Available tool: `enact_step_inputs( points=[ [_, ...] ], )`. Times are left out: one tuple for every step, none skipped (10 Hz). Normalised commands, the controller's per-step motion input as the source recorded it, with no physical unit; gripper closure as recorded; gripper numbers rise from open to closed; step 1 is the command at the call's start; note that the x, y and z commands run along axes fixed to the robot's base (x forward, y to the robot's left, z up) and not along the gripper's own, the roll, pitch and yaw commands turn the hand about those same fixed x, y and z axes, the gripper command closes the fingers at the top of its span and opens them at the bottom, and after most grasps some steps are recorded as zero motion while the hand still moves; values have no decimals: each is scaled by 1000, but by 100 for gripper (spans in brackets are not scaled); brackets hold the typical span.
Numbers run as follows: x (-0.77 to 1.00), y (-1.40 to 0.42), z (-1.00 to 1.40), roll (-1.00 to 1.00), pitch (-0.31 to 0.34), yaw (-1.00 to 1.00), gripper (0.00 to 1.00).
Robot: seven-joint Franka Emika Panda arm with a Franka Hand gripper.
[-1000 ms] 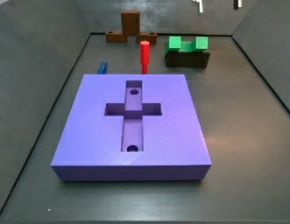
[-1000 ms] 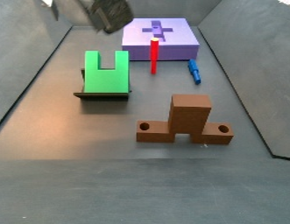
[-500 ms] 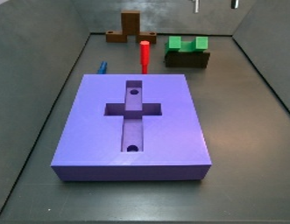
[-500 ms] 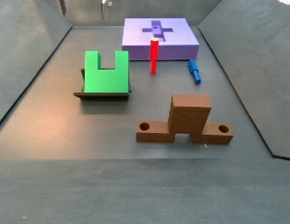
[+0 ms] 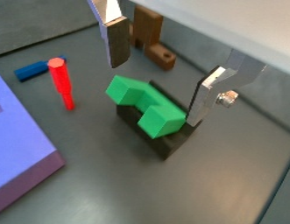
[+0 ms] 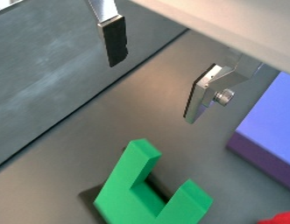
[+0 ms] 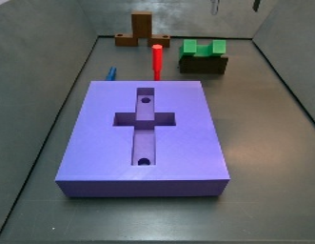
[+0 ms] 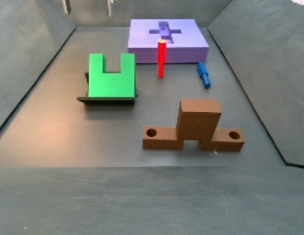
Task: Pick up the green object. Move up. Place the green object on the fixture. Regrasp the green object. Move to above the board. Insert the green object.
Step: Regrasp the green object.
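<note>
Claw hangs high above the green object, fingers spread wide and gripping nothing. Green object rests in the fixture, notch end clear, likely parked there so it can be regrasped at a better angle. Board lies well apart, cross recess empty; red peg stands between.

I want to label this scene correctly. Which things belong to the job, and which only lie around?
Job: green object resting on the fixture; board; end effector, open, above the green object.

Lying around: red peg; blue piece; brown wooden piece.
</note>
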Motion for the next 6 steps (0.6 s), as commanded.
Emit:
enact_step_inputs(
  points=[
    [417, 0, -114, 1000, 140, 337, 0],
    [266, 80, -203, 963, 123, 391, 0],
    [160, 294, -403, 717, 51, 431, 0],
    [177, 317, -417, 657, 17, 434, 0],
    [180, 309, -389, 686, 29, 426, 0],
    [134, 240, -366, 711, 37, 351, 0]
  ],
)
